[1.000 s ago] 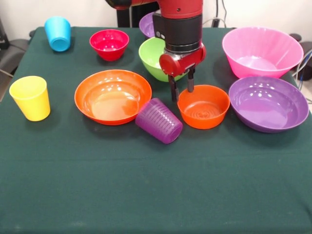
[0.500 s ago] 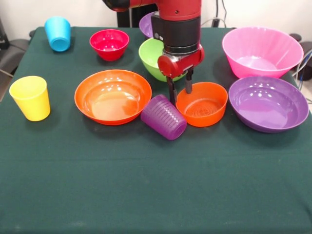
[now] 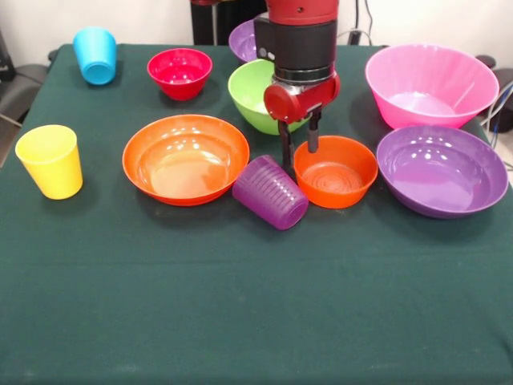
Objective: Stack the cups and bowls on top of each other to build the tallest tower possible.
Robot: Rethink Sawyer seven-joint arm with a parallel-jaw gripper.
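My gripper point(image 3: 299, 160) hangs low and open at the left rim of the small orange bowl point(image 3: 341, 176). One finger is outside the rim and the other is over the inside. The purple cup point(image 3: 270, 192) lies on its side just in front of the outer finger, touching the small orange bowl. Left of it sits the wide orange bowl point(image 3: 185, 158). The green bowl point(image 3: 252, 92) is behind my arm. The yellow cup point(image 3: 50, 160) and blue cup point(image 3: 96, 54) stand at the left. All pieces rest singly on the cloth, with none stacked.
A small red bowl point(image 3: 179, 72) sits at the back left. A purple bowl point(image 3: 240, 40) is partly hidden behind my arm. The large pink bowl point(image 3: 430, 84) and another purple bowl point(image 3: 441, 170) fill the right side. Dark green cloth point(image 3: 256, 305) covers the table.
My gripper swayed slightly left, then back right. The small orange bowl shifted a little with it. The purple cup rolled right, closer to that bowl.
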